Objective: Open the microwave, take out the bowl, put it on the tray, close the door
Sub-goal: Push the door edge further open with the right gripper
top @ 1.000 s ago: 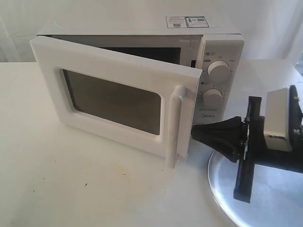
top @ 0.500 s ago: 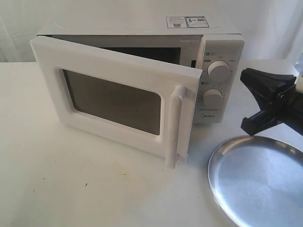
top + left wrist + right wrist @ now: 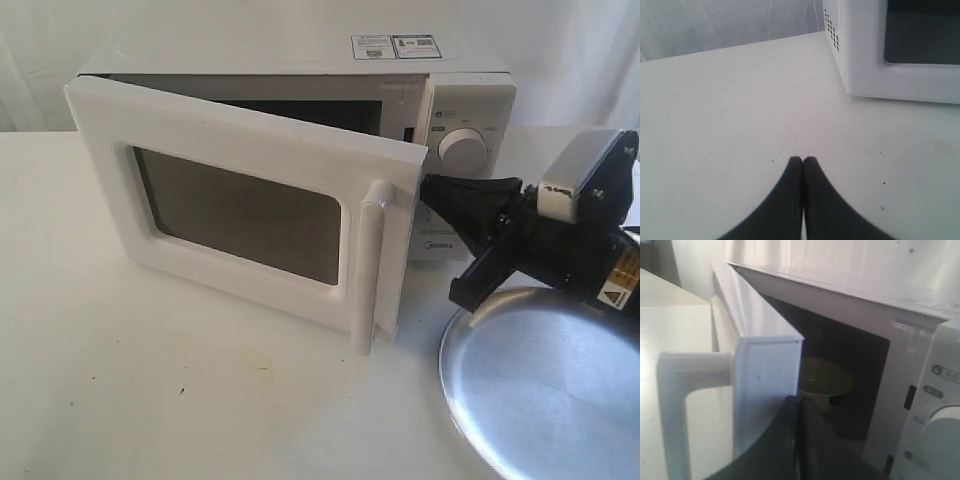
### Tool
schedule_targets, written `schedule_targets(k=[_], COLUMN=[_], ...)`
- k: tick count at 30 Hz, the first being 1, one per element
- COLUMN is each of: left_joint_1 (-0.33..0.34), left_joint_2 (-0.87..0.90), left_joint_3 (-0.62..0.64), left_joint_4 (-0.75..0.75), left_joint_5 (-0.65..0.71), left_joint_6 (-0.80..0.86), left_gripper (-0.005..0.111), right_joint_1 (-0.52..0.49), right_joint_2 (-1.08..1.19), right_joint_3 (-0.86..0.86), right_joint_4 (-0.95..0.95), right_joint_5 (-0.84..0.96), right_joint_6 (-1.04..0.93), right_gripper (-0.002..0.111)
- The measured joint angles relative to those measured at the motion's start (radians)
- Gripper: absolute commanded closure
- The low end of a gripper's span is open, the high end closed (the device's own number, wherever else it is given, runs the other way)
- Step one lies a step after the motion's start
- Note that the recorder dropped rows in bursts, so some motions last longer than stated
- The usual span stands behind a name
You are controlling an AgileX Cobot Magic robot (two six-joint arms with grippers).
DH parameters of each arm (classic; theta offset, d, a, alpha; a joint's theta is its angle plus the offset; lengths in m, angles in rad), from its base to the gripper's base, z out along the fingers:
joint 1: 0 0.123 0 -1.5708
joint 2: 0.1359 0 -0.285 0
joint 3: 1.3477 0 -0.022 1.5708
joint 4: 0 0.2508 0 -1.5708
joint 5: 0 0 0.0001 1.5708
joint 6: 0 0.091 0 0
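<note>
Inside microwave [image 3: 290, 55] — bowl [image 3: 824, 381]; door [image 3: 250, 150] ajar.

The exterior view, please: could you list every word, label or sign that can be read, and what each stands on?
"Midea", faint: brand mark on the microwave control panel.
Two stickers on its top: too small to read.
Print beside the upper dial: blurred, unreadable.
Yellow warning triangle: on a sticker on the right arm; its wording is unreadable.
</note>
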Motion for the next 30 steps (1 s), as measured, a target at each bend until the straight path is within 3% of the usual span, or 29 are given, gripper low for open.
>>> schedule_targets(k=[15,23,30], left_joint_1=[0.0,0.0,0.0], left_joint_2=[0.0,0.0,0.0], left_joint_3=[0.0,0.0,0.0], left_joint_4=[0.0,0.0,0.0], left_joint_5=[0.0,0.0,0.0], left_joint_6=[0.0,0.0,0.0], left_gripper=[0.107,0.107,0.107], right_joint_1=[0.005,0.007,0.01], right_joint_2=[-0.013,-0.041,-0.156], right_joint_3=[-0.027,-0.033,-0.039], right_joint_4=[-0.434,-0.462,-0.652], right_joint_5=[-0.009,-0.009,-0.009], right_joint_6=[-0.002,0.017,0.181], right_gripper=[0.108,0.108,0.108])
